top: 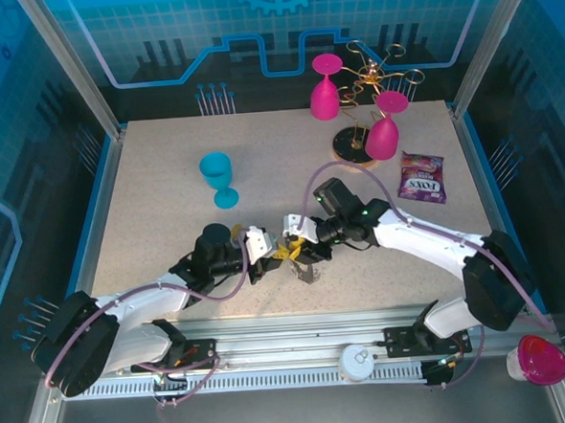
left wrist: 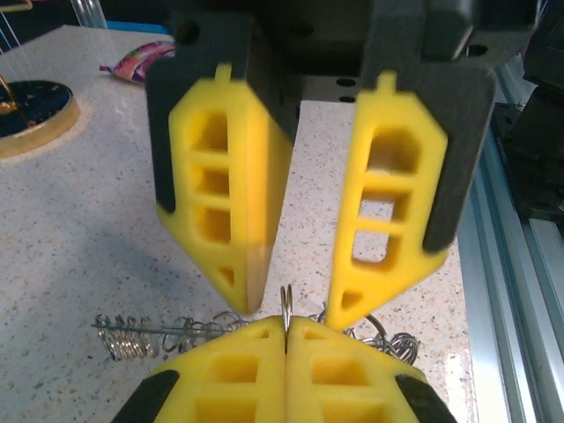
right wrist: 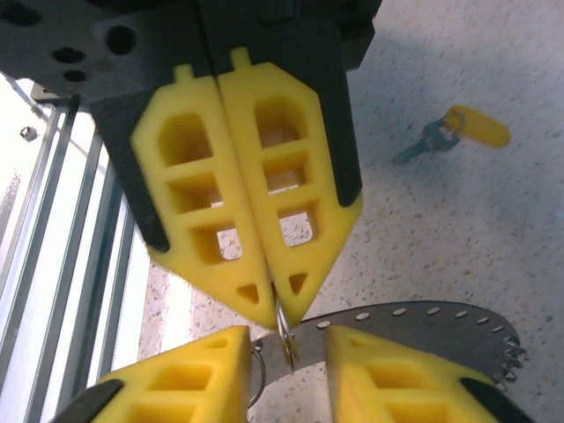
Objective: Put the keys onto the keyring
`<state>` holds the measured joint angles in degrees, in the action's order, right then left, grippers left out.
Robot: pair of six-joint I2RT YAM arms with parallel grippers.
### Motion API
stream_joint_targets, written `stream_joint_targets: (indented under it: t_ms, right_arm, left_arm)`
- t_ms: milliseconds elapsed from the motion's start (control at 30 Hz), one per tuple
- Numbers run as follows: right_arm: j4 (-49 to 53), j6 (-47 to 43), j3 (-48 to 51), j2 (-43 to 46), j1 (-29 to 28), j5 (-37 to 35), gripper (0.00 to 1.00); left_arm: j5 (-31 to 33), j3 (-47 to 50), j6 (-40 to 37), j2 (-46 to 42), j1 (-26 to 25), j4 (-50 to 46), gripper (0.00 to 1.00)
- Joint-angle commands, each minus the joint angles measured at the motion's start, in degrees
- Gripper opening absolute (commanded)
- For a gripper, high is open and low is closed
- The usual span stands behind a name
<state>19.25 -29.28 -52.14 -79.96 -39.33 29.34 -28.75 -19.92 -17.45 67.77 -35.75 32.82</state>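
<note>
A flat dark piece with small holes along its edge lies on the table; thin wire coils (left wrist: pixel 132 339) spread over the tabletop. My left gripper (left wrist: pixel 286 326) is shut on the keyring, a small upright wire loop (left wrist: pixel 285 300). My right gripper (right wrist: pixel 286 335) stands open, a fingertip on each side of the same loop, tip to tip with the left gripper (right wrist: pixel 280 313). A tiny key with a yellow head (right wrist: pixel 474 126) lies loose on the table beyond. From above, both grippers (top: pixel 268 249) (top: pixel 298 237) meet at the keyring (top: pixel 308 271).
A blue goblet (top: pixel 219 177) stands left of centre. At the back right, two pink goblets (top: pixel 325 89) (top: pixel 385 130) hang on a gold wire stand with a round wooden base (top: pixel 351 145). A purple candy bag (top: pixel 421 177) lies at the right. The metal rail (top: pixel 301 349) runs along the near edge.
</note>
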Motion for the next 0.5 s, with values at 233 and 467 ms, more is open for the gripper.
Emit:
stream_joint_targets:
  t_ms: [233, 467]
  right_arm:
    - [-25.2, 15.1, 14.1, 6.3, 3.6, 5.3, 0.29]
    - [-26.8, 14.9, 14.7, 5.8, 3.7, 4.7, 0.25]
  left_arm:
    - [1.0, 5.8, 10.4, 9.6, -0.2, 31.2, 0.00]
    - [-0.2, 6.4, 13.1, 14.8, -0.1, 39.8, 0.00]
